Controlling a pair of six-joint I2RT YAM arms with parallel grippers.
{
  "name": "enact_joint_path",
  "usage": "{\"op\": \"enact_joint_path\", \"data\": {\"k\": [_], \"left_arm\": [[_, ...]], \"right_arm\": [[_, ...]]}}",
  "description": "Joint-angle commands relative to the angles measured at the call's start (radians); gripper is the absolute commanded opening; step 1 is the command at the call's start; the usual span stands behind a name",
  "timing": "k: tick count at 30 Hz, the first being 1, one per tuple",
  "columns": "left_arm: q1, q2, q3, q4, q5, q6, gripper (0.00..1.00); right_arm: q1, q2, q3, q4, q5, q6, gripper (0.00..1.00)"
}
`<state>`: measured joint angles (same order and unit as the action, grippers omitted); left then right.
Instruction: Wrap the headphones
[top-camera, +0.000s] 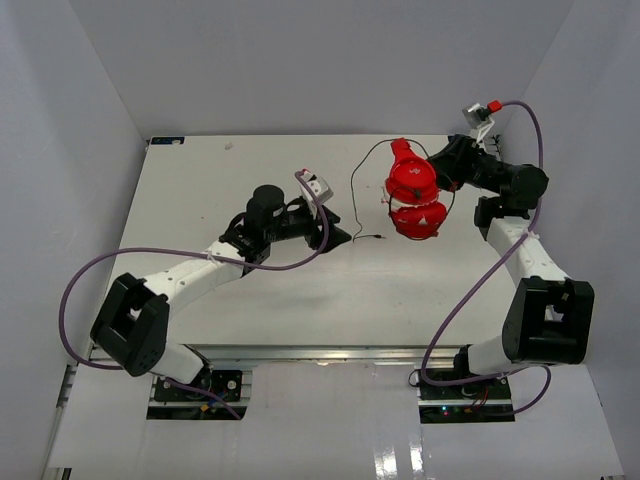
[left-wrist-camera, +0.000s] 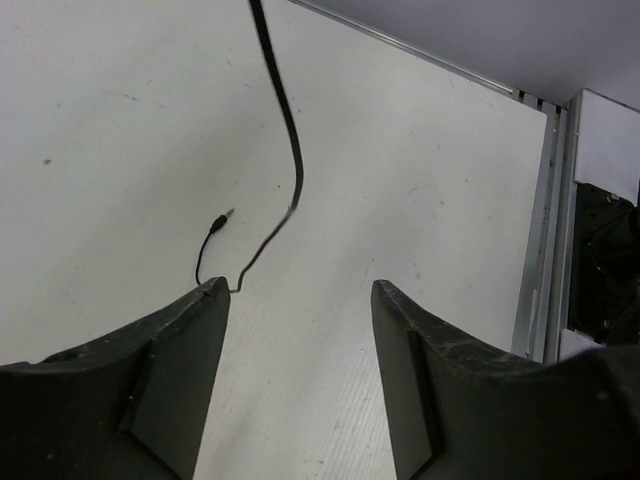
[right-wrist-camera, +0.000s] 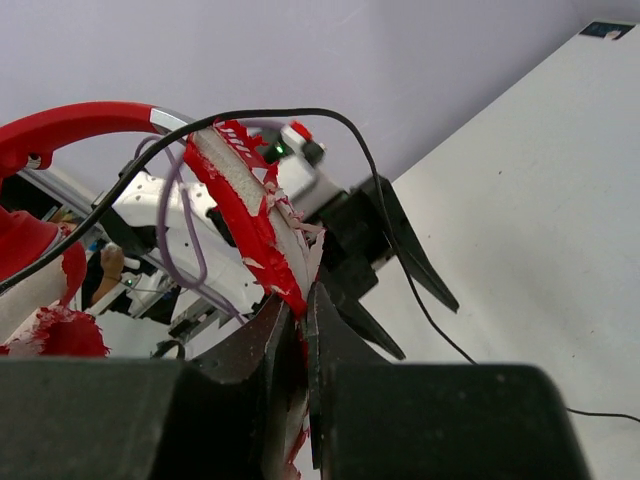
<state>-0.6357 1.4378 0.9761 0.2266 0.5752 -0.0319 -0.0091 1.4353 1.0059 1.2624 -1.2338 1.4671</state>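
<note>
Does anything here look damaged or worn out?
Yes: on the headphones, the red padding is cracked and flaking, baring white foam, right where the right gripper pinches the band.

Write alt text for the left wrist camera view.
The open left claw hovers over a white table, empty. A thin dark cord trails down from the top edge, its plug lying just ahead of one finger.
</note>
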Motion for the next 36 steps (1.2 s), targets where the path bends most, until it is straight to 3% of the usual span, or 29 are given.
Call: {"op": "enact_joint_path", "data": {"k": [1, 9, 13, 16, 20, 25, 28, 31, 33, 36], "left_arm": [[0.008, 0.041, -0.095, 0.259, 0.019, -0.059, 0.73], [0.000, 0.213, -0.142, 0.675, -0.123, -0.128, 0.85], [-0.031, 0.362, -0.049, 0.688, -0.148, -0.111, 0.91], [-0.042, 0.465, 0.054, 0.652, -0.127, -0.119, 0.81], [-0.048, 0.547, 0.107, 0.654, -0.075, -0.154, 0.55], [-0.047, 0.561, 0.113, 0.659, -0.056, -0.172, 0.00], [-0.052, 0.526, 0.073, 0.677, -0.032, -0.200, 0.00], [-0.082, 0.468, 0.036, 0.624, -0.043, -0.212, 0.00], [-0.113, 0.418, 0.031, 0.544, -0.057, -0.204, 0.00], [-0.152, 0.250, -0.028, 0.409, -0.113, -0.199, 0.00]], "right_arm": [[-0.025, -0.012, 0.099, 0.043, 0.082, 0.098, 0.08], [-0.026, -0.056, 0.130, -0.072, 0.110, 0.056, 0.08], [-0.026, -0.062, 0.158, -0.113, 0.122, 0.042, 0.08], [-0.030, -0.061, 0.182, -0.131, 0.126, 0.044, 0.08], [-0.045, -0.053, 0.200, -0.138, 0.125, 0.044, 0.08], [-0.054, -0.036, 0.201, -0.147, 0.128, 0.032, 0.08], [-0.062, -0.030, 0.208, -0.259, 0.140, -0.054, 0.08], [-0.063, -0.056, 0.236, -0.578, 0.221, -0.297, 0.08], [-0.061, -0.081, 0.258, -0.765, 0.317, -0.462, 0.08], [-0.057, -0.116, 0.302, -1.051, 0.589, -0.749, 0.08]]}}
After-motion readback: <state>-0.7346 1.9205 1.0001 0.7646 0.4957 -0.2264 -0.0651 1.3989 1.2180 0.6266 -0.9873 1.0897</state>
